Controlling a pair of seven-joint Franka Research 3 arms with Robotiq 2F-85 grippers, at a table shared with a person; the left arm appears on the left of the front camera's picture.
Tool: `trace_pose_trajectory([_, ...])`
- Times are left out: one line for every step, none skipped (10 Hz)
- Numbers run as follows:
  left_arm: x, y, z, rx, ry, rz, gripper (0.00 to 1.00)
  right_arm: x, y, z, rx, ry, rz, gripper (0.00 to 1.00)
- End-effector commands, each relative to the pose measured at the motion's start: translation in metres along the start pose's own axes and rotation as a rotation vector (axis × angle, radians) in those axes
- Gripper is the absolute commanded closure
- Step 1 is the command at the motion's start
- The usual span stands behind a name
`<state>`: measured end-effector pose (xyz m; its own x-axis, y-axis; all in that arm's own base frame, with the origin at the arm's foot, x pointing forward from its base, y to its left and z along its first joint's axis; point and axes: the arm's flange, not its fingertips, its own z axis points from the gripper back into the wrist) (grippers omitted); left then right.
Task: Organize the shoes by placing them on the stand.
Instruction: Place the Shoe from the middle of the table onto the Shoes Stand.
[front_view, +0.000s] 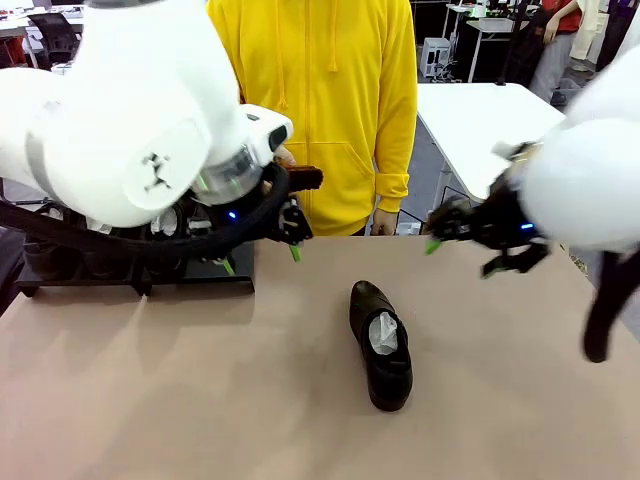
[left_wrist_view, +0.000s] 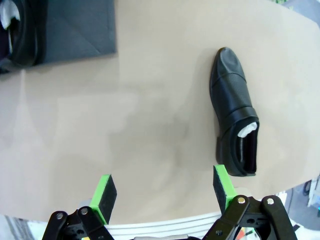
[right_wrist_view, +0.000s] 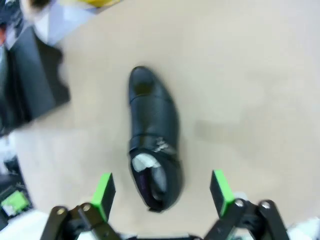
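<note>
Shoe (front_view: 381, 345) lying alone out on the tan table (front_view: 200, 400), roughly mid-table, toe pointing toward the person in the yellow hoodie (front_view: 320, 100) at the far side, heel toward the robot's side. Glossy black, with a wad of white paper (front_view: 384, 333) stuffed in the opening. Sitting flat on its sole, nothing touching it.

Stand (front_view: 200, 280) over at the far left of the table, mostly hidden behind the big white left arm (front_view: 130, 120). Well apart from the loose shoe. From the left wrist view, another shoe (left_wrist_view: 20, 35) visible at the top left corner, resting on the dark platform, cut off by the frame edge.

Left gripper (front_view: 262, 260) hanging just in front of the stand's right end, jaws spread wide, nothing between the green pads (left_wrist_view: 104, 192). Hovering above the table, loose shoe off to one side of it.

Right gripper (front_view: 460, 240) up in the air on the right, past the shoe toward the far edge, also spread wide and empty. In its own wrist view, shoe sitting right between the two pads in the frame, though clearly below them and not touched.
</note>
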<state>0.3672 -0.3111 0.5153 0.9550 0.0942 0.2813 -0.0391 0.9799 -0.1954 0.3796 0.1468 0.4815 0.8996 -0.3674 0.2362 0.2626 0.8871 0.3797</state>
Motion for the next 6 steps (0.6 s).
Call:
trace_pose_trajectory([-0.020,-0.029,-0.023,-0.010,0.030,0.132,0.00,0.016,-0.040,-0.002,-0.079,-0.055,-0.258,0.00])
trace_pose_trajectory([-0.030,-0.045,-0.033,0.008,0.066,0.173,0.00,0.026,-0.063,-0.006,-0.104,-0.060,-0.421,0.00])
trace_pose_trajectory([-0.038,-0.060,-0.043,0.047,0.109,0.197,0.00,0.033,-0.084,-0.011,-0.126,-0.052,-0.548,0.00])
trace_pose_trajectory([-0.045,-0.071,-0.054,0.089,0.123,0.207,0.00,0.032,-0.096,-0.013,-0.174,-0.041,-0.645,0.00])
trace_pose_trajectory([-0.049,-0.082,-0.064,0.072,0.135,0.232,0.00,0.037,-0.090,0.002,-0.094,-0.059,-0.402,0.00])
trace_pose_trajectory([-0.051,-0.093,-0.069,0.074,0.128,0.187,0.00,0.037,-0.090,0.002,-0.094,-0.059,-0.402,0.00])
